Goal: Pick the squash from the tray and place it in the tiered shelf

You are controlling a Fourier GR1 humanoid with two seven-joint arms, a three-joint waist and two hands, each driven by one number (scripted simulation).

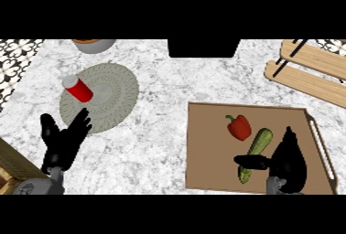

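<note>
One squash: the long green squash (pixel 257 147) is lying aslant on the flat brown tray (pixel 209 151), paler at its upper end, darker toward the lower tip.
Neighbour: a red bell pepper (pixel 238 126) is sitting just beside the squash's upper left.
Right hand: the black right hand (pixel 287 157) is hovering over the tray with straight fingers pointing up the view and its thumb reaching across the squash's lower part; whether it is touching is unclear.
Left hand: the black left hand (pixel 61 141) is resting open near the left edge, fingers up.
Open room: bare marble counter (pixel 162 91) is stretching between tray and round woven grey mat (pixel 101 96), which is carrying a red cylinder with a white cap (pixel 78 88).
Shelf: the light wooden tiered shelf (pixel 310 68) is being cut off by the right edge.
Hidden: the squash's lower middle is being covered by the thumb.
</note>
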